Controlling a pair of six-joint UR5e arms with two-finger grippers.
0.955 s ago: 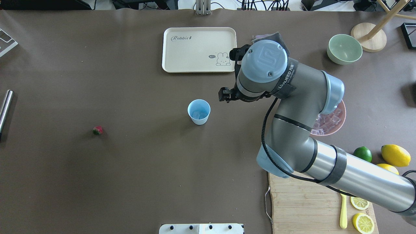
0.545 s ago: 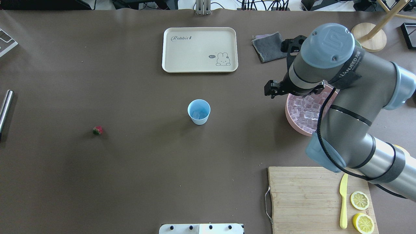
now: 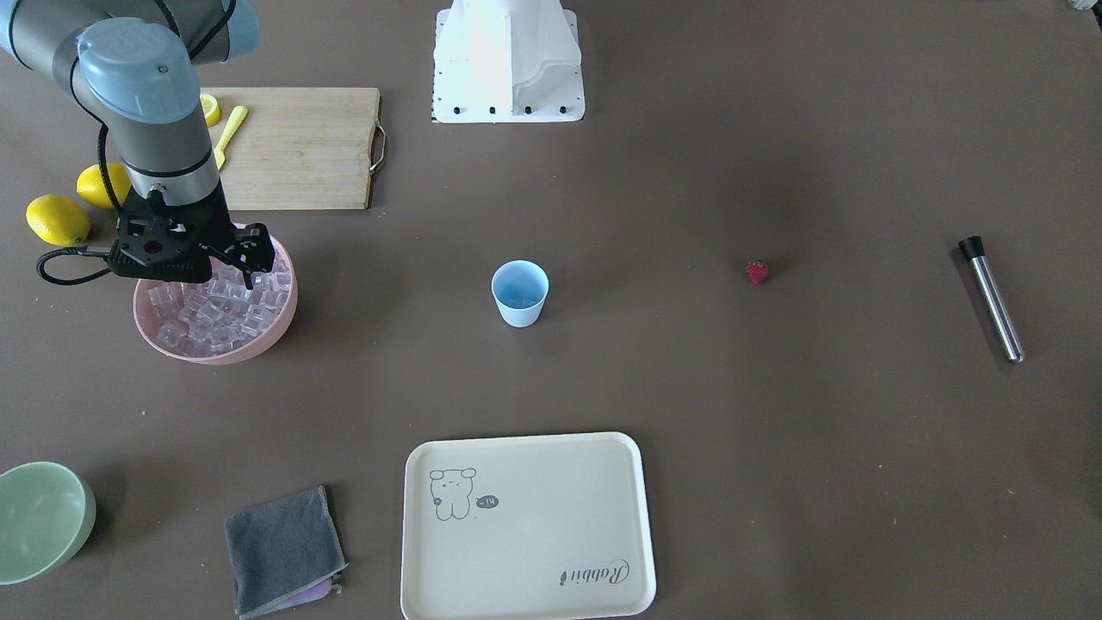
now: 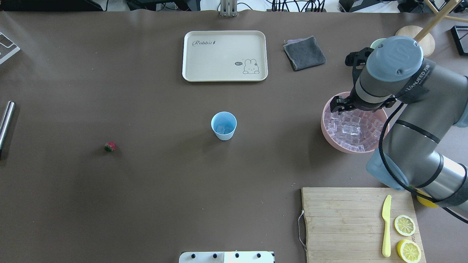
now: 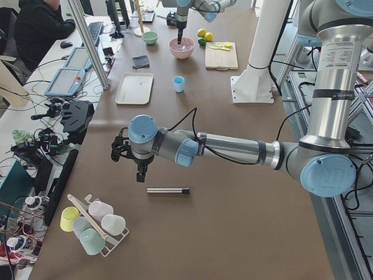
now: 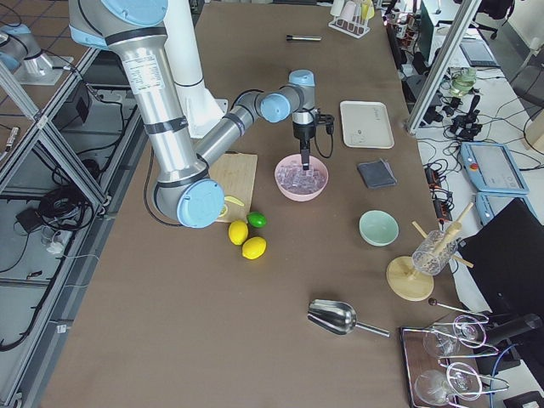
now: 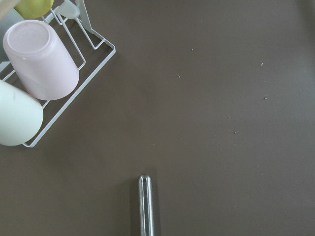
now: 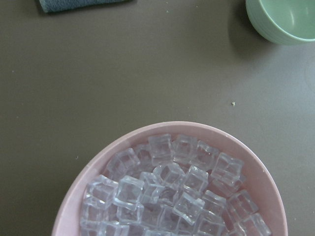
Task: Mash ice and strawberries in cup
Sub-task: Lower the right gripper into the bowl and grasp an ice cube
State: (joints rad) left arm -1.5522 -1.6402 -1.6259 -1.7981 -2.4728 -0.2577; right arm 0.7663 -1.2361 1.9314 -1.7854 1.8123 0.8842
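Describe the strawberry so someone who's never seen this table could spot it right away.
In the overhead view, find the cream rabbit tray, then the pale-blue cup below it at mid-table. Far to the cup's left, alone on the brown tabletop, lies the strawberry: tiny, red, green-capped, unlike the steel rod beyond it.

ice in bowl | cup between bowl and strawberry

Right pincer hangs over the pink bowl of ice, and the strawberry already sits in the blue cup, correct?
No. The strawberry lies on the table, well apart from the blue cup; the overhead view shows it. The right pincer does hang over the pink bowl of ice.
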